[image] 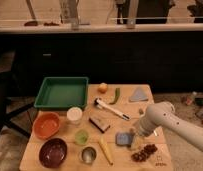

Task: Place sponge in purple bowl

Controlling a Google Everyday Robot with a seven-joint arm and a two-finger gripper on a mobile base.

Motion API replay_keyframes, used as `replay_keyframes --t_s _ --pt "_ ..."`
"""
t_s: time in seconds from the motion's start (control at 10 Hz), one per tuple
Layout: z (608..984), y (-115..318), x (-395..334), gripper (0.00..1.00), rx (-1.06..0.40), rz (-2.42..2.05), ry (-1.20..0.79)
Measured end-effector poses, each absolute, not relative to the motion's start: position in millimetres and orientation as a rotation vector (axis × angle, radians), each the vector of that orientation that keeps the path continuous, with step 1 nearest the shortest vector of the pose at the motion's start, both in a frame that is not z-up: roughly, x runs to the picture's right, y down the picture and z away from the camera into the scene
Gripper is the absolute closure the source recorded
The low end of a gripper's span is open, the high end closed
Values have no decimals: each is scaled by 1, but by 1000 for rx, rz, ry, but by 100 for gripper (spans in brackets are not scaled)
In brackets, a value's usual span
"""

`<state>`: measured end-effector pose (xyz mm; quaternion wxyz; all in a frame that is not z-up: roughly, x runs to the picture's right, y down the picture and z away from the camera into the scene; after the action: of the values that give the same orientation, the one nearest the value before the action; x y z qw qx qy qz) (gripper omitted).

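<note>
As the gripper [136, 134] hovers, fingers spread, beside the sponge [123, 138] at lower right, a misaligned descent could shove it into the grapes [145, 152]. An edge pinch might slip.

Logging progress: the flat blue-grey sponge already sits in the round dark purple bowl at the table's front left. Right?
No: in the camera view the flat blue-grey sponge lies on the wooden table, outside the round dark purple bowl at the front left. The robot's hand hovers at the sponge's right edge.
</note>
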<state>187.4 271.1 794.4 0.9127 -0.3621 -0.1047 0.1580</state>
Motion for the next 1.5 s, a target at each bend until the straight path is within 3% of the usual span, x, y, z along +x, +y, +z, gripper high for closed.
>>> replay_keyframes --t_s 0.2,1.0,1.5 --pt "791 279 185 21 -747 302 -210" --pt "796 288 178 96 -775 247 -242" --pt "783 262 184 100 -762 225 -246"
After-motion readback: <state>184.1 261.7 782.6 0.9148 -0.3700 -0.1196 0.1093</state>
